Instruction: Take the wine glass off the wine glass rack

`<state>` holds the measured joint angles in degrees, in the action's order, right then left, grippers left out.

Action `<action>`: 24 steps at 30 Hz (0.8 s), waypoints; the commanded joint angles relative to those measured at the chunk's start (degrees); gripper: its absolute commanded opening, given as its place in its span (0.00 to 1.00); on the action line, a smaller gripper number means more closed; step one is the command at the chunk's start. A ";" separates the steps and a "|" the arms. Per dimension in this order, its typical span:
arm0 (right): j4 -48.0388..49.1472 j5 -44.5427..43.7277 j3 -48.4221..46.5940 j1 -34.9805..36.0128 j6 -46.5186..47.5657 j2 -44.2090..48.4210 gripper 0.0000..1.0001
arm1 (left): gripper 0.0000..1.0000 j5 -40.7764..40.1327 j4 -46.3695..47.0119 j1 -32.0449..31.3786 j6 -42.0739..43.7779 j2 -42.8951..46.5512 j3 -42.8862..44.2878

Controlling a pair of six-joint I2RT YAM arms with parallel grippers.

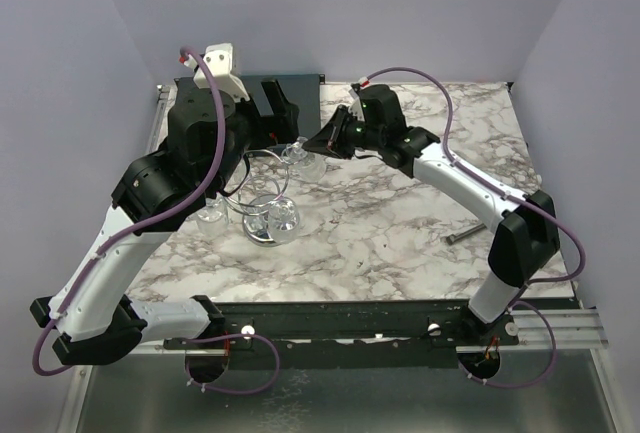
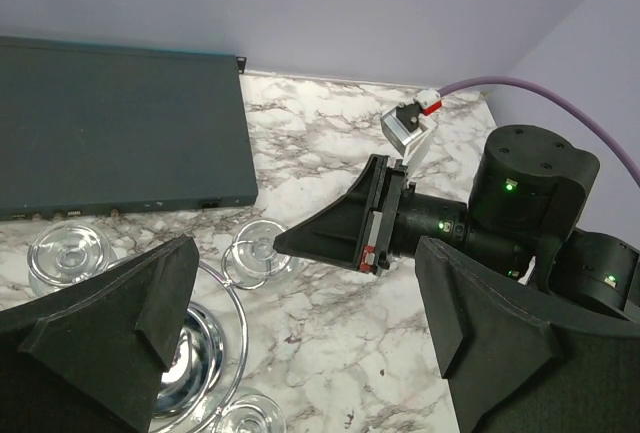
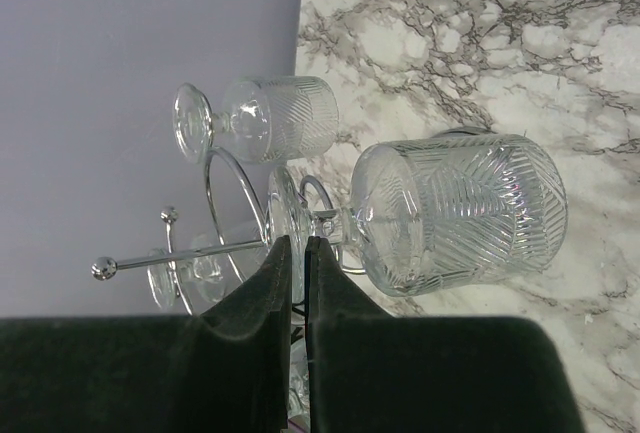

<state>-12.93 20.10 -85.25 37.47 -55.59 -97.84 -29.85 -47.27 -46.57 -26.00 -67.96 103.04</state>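
Note:
The wine glass rack [image 1: 262, 225] is a chrome wire stand with a shiny disc base [image 2: 195, 353] and looped arms [image 3: 235, 178]. A cut-pattern wine glass [image 3: 460, 213] hangs upside down in a loop on the rack's right side [image 1: 303, 160]. My right gripper [image 3: 298, 243] is shut with a hairline gap at the rim of that glass's foot [image 2: 255, 253]. My left gripper [image 2: 300, 353] is wide open and empty. It hovers above the rack's far side, its fingers [image 1: 278, 111] over the dark box.
More glasses hang on the rack [image 1: 283, 215] [image 1: 210, 215] [image 3: 275, 118]. A dark grey flat box [image 1: 255, 93] lies along the back wall. A small metal bar [image 1: 465, 236] lies on the marble table at the right. Purple walls close in on three sides.

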 commanded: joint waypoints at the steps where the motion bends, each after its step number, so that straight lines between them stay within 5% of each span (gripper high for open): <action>1: 2.56 -0.04 1.77 -0.30 -0.88 3.19 0.00 | 0.99 -1.09 0.25 0.17 -0.46 -0.14 -0.37; 24: 3.63 -0.47 7.09 -3.92 -2.48 10.91 0.00 | 0.99 0.47 0.85 0.24 -1.49 -2.50 -0.09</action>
<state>-12.12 19.55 -79.42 35.57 -56.97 -91.33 -29.80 -47.24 -46.57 -26.92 -69.63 103.04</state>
